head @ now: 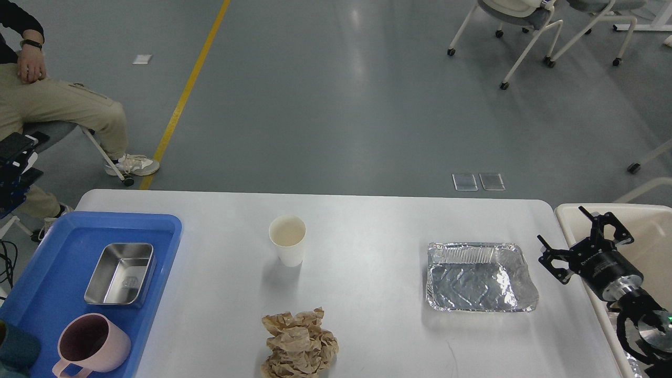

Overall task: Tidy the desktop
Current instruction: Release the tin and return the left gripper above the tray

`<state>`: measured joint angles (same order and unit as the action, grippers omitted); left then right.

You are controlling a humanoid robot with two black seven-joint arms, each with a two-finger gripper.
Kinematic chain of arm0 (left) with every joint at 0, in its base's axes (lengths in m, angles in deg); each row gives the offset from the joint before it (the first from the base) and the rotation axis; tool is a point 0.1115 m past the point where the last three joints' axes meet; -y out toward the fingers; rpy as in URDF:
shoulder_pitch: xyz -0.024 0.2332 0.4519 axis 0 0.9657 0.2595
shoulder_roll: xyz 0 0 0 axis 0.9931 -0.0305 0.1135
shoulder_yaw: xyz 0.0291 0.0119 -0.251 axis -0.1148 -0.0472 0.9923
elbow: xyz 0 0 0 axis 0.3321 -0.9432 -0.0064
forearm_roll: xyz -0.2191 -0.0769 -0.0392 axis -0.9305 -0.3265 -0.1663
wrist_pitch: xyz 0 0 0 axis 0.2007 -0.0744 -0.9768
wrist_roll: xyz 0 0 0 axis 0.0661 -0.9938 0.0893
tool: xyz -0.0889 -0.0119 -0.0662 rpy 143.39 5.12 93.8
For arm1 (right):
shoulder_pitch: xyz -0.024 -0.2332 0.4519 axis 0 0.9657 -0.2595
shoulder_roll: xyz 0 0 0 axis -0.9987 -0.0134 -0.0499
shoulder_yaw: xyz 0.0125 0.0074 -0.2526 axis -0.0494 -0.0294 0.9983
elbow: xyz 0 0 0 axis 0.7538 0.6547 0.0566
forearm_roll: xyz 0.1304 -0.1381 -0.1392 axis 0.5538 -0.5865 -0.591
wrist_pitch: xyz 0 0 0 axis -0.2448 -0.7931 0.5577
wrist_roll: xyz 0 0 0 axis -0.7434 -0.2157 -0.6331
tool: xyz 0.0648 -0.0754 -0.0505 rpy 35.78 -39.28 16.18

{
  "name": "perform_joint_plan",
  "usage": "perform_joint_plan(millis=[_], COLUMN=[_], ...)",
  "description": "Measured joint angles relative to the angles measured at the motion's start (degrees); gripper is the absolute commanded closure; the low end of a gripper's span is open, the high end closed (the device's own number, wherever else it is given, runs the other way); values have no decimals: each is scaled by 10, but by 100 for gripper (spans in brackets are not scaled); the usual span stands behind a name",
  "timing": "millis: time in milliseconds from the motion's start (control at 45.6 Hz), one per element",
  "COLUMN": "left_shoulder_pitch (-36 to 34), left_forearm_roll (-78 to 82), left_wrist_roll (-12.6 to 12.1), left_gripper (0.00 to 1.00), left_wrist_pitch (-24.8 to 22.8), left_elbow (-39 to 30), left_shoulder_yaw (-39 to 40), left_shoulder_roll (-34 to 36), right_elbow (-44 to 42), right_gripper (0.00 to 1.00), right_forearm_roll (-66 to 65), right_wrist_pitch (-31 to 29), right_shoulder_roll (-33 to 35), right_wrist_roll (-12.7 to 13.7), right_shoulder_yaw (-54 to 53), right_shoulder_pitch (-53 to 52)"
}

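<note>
The white desktop (378,226) holds a white paper cup (287,239) standing upright at centre-left. A crumpled ball of brown paper (299,344) lies near the front edge, and an empty foil tray (480,276) lies at the right. My right gripper (583,239) is open and empty. It hovers at the desktop's right edge, just right of the foil tray. My left gripper (23,159) is raised at the far left edge of the view, beyond the table. Its two dark fingers stand apart and hold nothing.
A blue plastic tray (126,218) on the left end holds a steel box (121,273) and a pink mug (92,344). A cream bin (651,231) stands beside the right edge. A seated person (58,105) is at far left, and chairs (525,21) stand behind.
</note>
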<state>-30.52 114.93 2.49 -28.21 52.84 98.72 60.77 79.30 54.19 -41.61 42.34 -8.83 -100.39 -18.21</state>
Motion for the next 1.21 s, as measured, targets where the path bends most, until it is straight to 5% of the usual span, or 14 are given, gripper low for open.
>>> perform_joint_plan(millis=[175,263,482,1206], left_shoulder_pitch=[19,33,47,69], left_forearm_roll=[-29,-58,-140,-247], left_wrist_roll=[57,71,72,63], left_gripper=[3,3,3,3], left_wrist_pitch=[-12,-55,-167,-189], left_elbow=[5,5,5,3], left_shoulder_yaw=[11,15,22,145], left_shoulder_roll=[-4,-4,-5,-190], right_elbow=[0,0,0,7], right_gripper=[0,0,0,0], right_forearm_roll=[0,0,-16,-72], right_wrist_pitch=[0,0,0,-1], right_shoulder_roll=[0,0,0,17], right_wrist_roll=[0,0,0,1], right_shoulder_yaw=[0,0,0,0], right_shoulder_pitch=[0,0,-1,-12])
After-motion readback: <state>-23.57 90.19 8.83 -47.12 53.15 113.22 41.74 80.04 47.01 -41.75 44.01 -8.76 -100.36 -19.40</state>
